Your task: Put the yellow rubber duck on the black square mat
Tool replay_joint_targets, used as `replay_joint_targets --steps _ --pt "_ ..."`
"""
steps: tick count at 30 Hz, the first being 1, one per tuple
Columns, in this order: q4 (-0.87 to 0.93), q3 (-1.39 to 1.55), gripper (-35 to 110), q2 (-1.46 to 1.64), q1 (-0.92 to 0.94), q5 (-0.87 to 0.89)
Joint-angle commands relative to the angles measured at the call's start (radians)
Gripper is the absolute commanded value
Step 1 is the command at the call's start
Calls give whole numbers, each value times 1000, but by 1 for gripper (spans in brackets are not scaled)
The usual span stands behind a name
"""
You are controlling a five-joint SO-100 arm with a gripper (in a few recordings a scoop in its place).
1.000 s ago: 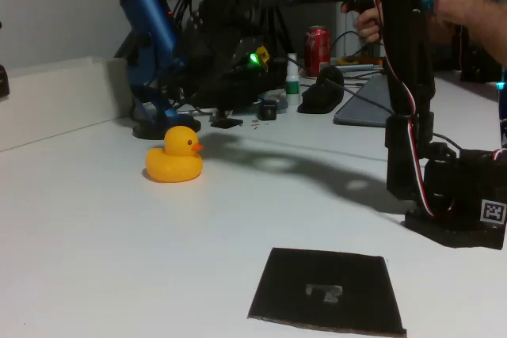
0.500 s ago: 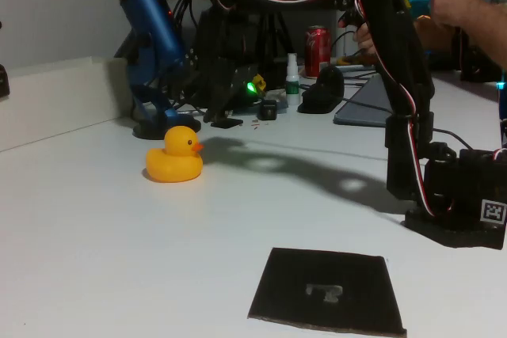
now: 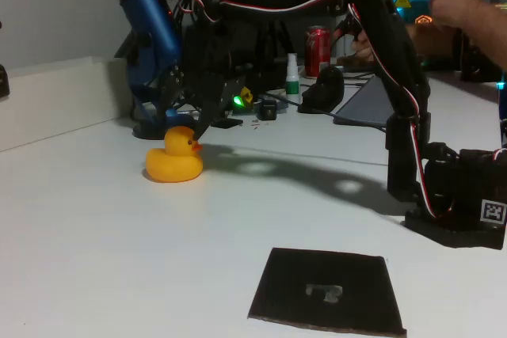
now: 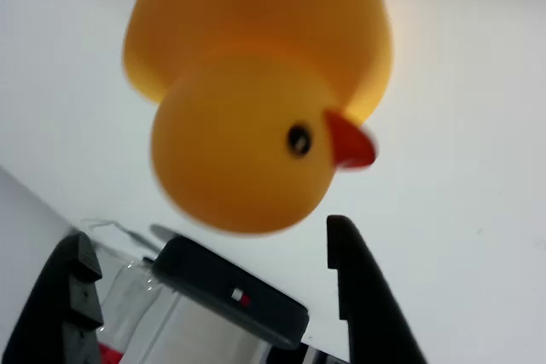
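Mat [image 3: 326, 291]: black, square, lying flat on the white table [image 3: 95, 251] at the near edge in the fixed view, a pale mark showing at its centre; sitting well apart from the gripper, nearer the camera and to the right of it.

Arm base [image 3: 459, 195]: black, standing on the table at the right of the fixed view, a square printed tag showing on its side; the arm is rising from it and reaching leftward across the picture, red and white wires running along it.

Duck [image 3: 176, 156]: yellow, orange beak pointing right in the fixed view, sitting upright on the table just in front of the gripper. In the wrist view the duck [image 4: 256, 83] is filling the upper part, head nearest the fingers, dark eye and beak turned right.

Gripper [image 3: 192, 116]: black, hanging just behind the duck's head, pointing down. In the wrist view the gripper [image 4: 213, 296] is standing spread wide, one finger at each lower side, the head lying just beyond the gap; nothing is being held, and contact cannot be told.

Microphone [image 3: 146, 21]: blue, standing just behind the gripper.

Can [image 3: 318, 49]: red, standing farther back to the right among dark desk clutter.

Hand [image 3: 467, 1]: a person's, showing at the far upper right.
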Motion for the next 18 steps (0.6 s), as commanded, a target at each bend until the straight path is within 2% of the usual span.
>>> replay_joint_targets --steps 1,18 --pt "12 -32 32 15 -20 -21" --pt "63 -37 32 -20 58 -15"
